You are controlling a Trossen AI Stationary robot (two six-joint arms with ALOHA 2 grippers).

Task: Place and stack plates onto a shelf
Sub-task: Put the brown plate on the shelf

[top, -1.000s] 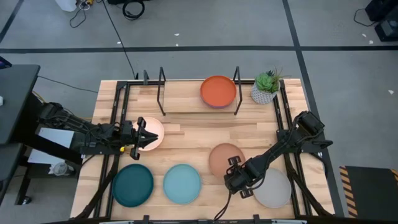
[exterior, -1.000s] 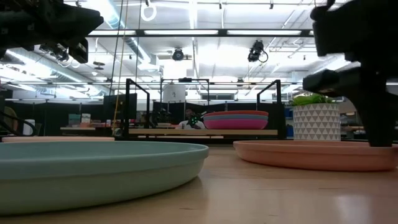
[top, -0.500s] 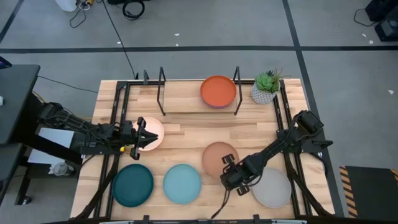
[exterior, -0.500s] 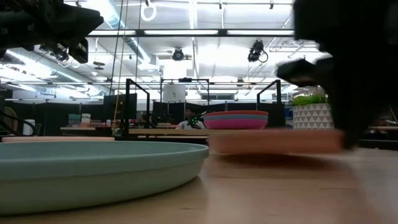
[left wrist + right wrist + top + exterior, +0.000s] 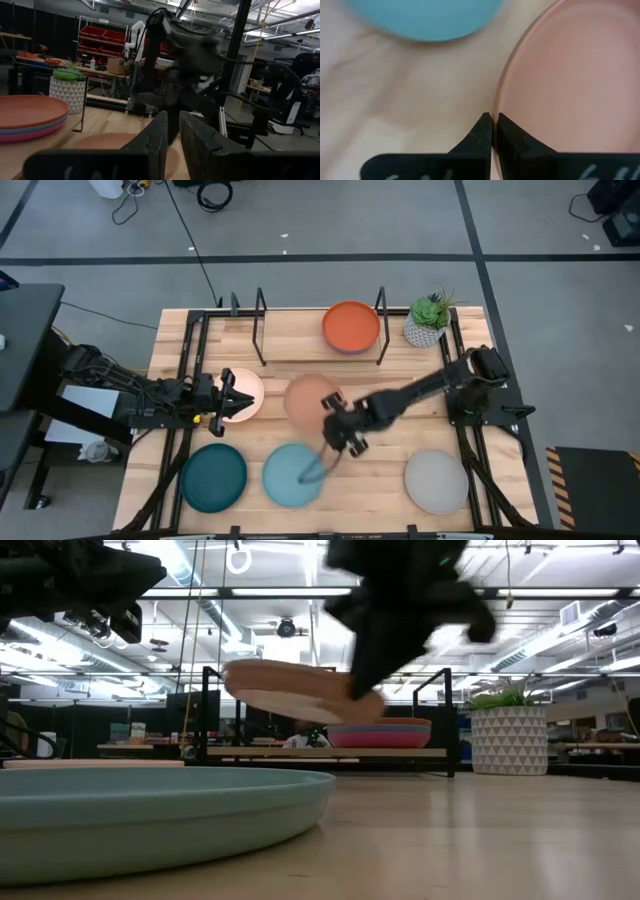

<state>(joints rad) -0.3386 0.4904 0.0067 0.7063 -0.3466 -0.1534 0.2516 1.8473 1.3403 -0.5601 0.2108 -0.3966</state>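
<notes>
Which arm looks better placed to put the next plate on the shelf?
The right arm, probably: its pincer already grips the peach plate by the rim, lifted above the table. The left pincer hovers over the cream-pink plate, holding nothing.

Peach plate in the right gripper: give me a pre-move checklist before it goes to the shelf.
1. Right gripper pinches the peach plate at its rim: ok.
2. Plate lifted off the table: ok, the low view shows it airborne.
3. Plate level: not ok, tilted.
4. Orange plate stack sits on the shelf: ok.
5. Left gripper is off the path, over the cream-pink plate: ok.
</notes>
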